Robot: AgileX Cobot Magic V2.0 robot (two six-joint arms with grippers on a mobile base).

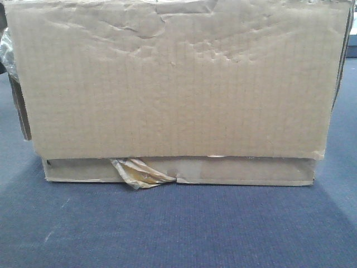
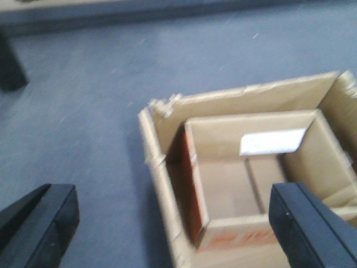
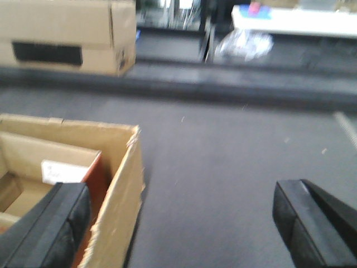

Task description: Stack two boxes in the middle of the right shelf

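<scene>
Filling nearly the whole front view, the tall box (image 1: 178,84) stands with its creased, dented face toward the camera. Its lower edge overlaps the flat box (image 1: 245,170) beneath it, from which a yellowish tape shred (image 1: 139,172) curls onto the floor. The wrist views look down into an open-topped carton (image 2: 234,103), probably that same tall box, with a smaller carton (image 2: 234,184) bearing a white label (image 2: 273,140) nested inside. The left gripper (image 2: 170,223) hangs spread wide, one finger over bare floor and the other above the cartons. The right gripper (image 3: 178,212) is likewise spread and holds nothing, one finger above the inner carton. The shelf shows in no view. The likely trouble is a pinch on the thin, already crumpled wall, which could buckle or tear. An uneven two-arm lift could also tilt the load, so that the flat box stays behind or the inner carton slides. The boxes rest on blue-grey carpet (image 1: 178,229), which should grip them rather than let them skid. Behind, blurred, sit another cardboard box (image 3: 67,33) with a black patch, crumpled clear plastic (image 3: 245,44) and a white tabletop (image 3: 295,19).
</scene>
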